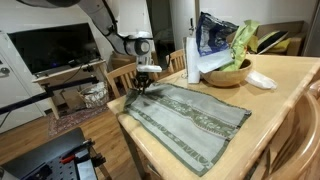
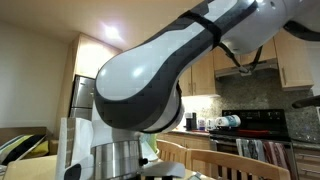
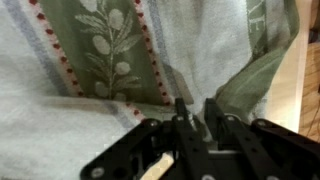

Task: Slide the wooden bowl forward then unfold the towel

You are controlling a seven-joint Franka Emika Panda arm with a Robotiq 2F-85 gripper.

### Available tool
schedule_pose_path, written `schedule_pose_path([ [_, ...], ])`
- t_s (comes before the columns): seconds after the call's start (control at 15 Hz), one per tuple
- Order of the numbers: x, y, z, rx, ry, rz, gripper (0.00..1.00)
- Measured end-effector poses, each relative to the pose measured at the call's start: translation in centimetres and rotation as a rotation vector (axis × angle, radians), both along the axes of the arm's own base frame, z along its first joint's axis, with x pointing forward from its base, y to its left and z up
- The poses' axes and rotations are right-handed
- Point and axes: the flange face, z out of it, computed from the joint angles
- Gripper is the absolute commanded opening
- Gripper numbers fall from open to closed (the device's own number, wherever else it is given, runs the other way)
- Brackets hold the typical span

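Found the gripper (image 3: 196, 106) down on the towel (image 3: 100, 60) in the wrist view, fingertips drawn close with a narrow gap between; could not tell whether cloth was pinched. Located the towel spread on the table (image 1: 290, 70) in an exterior view, gripper at its corner by the table edge. Recorded the wooden bowl (image 1: 228, 74) beyond the towel, well apart from the gripper, small white plastic bag (image 1: 262, 80) beside it.
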Motion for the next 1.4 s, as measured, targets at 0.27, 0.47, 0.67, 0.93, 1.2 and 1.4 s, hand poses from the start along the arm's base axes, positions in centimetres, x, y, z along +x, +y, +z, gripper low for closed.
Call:
schedule_pose_path([
  [0.27,0.5,0.2,0.5,0.01,-0.023,-0.004,0.0],
  [0.47,0.8,0.7,1.3,0.023,-0.037,-0.001,0.32],
  [0.67,0.7,1.5,1.6,0.029,-0.04,0.008,0.56],
  [0.93,0.4,2.1,1.6,0.032,-0.039,0.018,0.85],
  [1.2,0.3,2.0,1.5,0.028,-0.028,0.018,1.0],
  [1.4,0.2,1.4,1.3,0.021,-0.008,0.012,1.0],
])
